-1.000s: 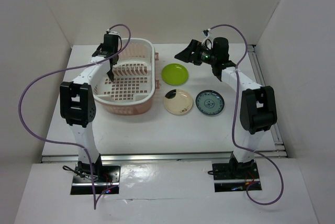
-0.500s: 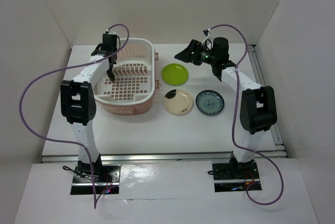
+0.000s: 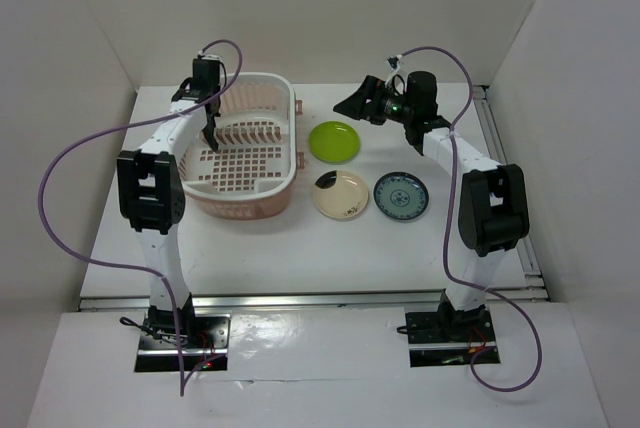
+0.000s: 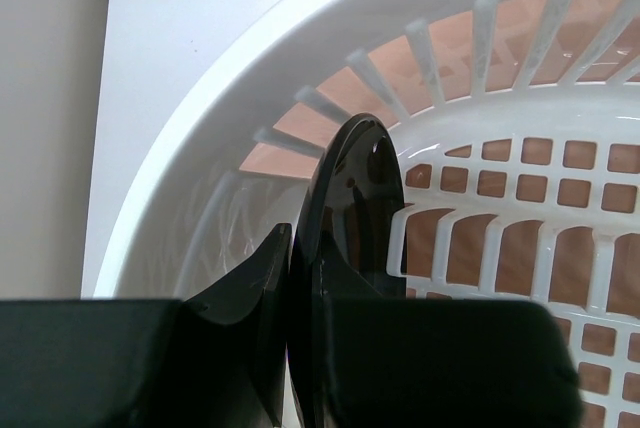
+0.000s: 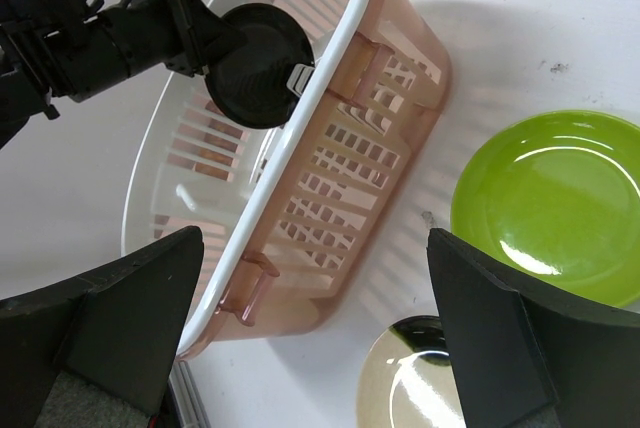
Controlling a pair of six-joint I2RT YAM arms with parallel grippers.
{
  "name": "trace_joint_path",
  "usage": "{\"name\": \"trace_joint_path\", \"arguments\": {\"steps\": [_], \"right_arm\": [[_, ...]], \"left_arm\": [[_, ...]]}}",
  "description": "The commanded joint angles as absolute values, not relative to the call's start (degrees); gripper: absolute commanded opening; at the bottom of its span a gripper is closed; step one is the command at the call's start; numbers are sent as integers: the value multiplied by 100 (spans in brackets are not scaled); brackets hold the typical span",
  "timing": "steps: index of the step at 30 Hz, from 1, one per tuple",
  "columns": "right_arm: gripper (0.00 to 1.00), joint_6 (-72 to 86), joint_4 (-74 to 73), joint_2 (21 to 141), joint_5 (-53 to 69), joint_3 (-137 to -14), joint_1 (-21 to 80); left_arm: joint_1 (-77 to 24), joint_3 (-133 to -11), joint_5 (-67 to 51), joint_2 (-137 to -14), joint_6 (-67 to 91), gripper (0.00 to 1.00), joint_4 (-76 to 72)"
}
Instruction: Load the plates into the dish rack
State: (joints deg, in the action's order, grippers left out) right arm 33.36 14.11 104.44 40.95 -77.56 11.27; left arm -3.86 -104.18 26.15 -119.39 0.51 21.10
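The left gripper is clenched on the black plate, which stands on edge between its two fingers. In the left wrist view the plate rises in the centre of the frame, in front of the curved, slotted end wall of the dish rack, with the lattice floor spreading to the right of the frame. In the right wrist view the same plate shows as a dark disc in the upper left, inside the rack's white rim. Whether its lower edge touches the floor of the rack cannot be told. In the top view this gripper hangs over the upper left part of the rack, just left of the row of upright dividers.

The right gripper is spread wide and grasps nothing. It hovers in the upper middle of the top view, above the table, to the right of the rack.

Three plates lie flat on the table to the right of the rack. The lime green plate is nearest the top of the frame. Below it the cream plate and the blue-green patterned plate lie side by side, close together.
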Motion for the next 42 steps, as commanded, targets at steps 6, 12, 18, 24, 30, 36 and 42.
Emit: {"name": "trace_joint_path", "arguments": {"steps": [6,12,18,24,30,36,42], "right_arm": [[100,3296,1802,10529,4175,-7770,1169],[100,3349,1854,10634,4228,-7874,1169],[100,3401,1854,10635,4228,-7875,1169],[100,3401,1854,10635,4228,-7875,1169],[100,3401,1854,10635,4228,-7875,1169],[100,3401,1854,10635,4228,-7875,1169],[100,2919,907,10757,3456,-8207,1169]], "left_arm": [[-325,-10608,2250,-12041,360,0,2057],[-272,-10670,2197,-12041,597,9,2171],[-220,-10670,2004,-12094,659,28,2224],[-167,-10670,1951,-12094,765,70,2224],[-167,-10670,1951,-12042,817,100,2276],[-167,-10784,1680,-11691,870,100,2347],[-167,-10969,1301,-11102,1072,100,2627]]}}
